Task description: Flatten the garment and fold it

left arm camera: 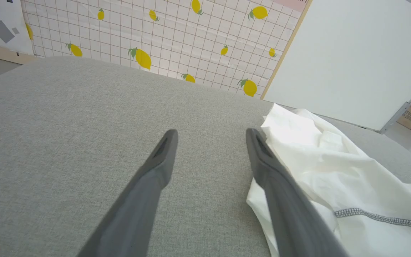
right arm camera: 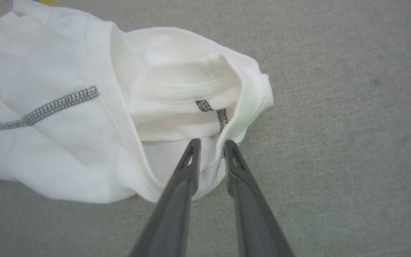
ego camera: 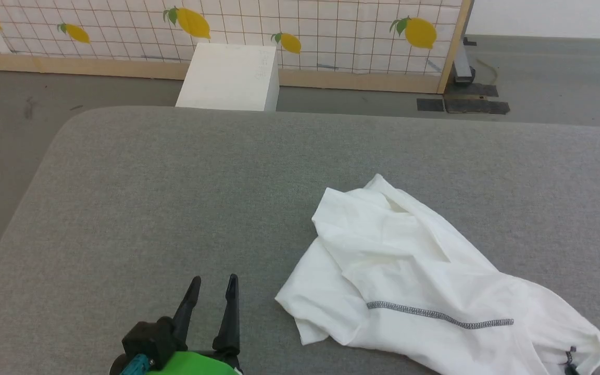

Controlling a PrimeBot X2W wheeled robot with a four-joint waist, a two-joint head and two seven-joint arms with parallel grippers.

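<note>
The grey counter (ego camera: pixel 175 182) carries the garment (ego camera: pixel 409 271), which lies crumpled toward the robot's right. The left gripper (ego camera: pixel 213 281) holds its fingers wide apart beside it. The right gripper (right arm camera: pixel 211 142) holds its fingers a little apart over the garment's edge. Behind, on the grey floor (ego camera: pixel 8 120), stand a white box (ego camera: pixel 229 78) and a lemon-printed panel (ego camera: pixel 331 31).

Head cam looks fwd and down from above the near edge of the grey padded surface (ego camera: pixel 175 198), far enough back to take in the garment (ego camera: pixel 414 260), the white box (ego camera: pixel 229 78) and the lemon-print screen (ego camera: pixel 331 31) beyond. L wrist cam sits low over that surface, facing along the left gripper (left arm camera: pixel 211 132) toward the same screen, w/ the garment at its right; R wrist cam points steeply down, v. close on the garment's bunched end at the right gripper (right arm camera: pixel 211 142), prob. the corner at the head view's lower right
</note>
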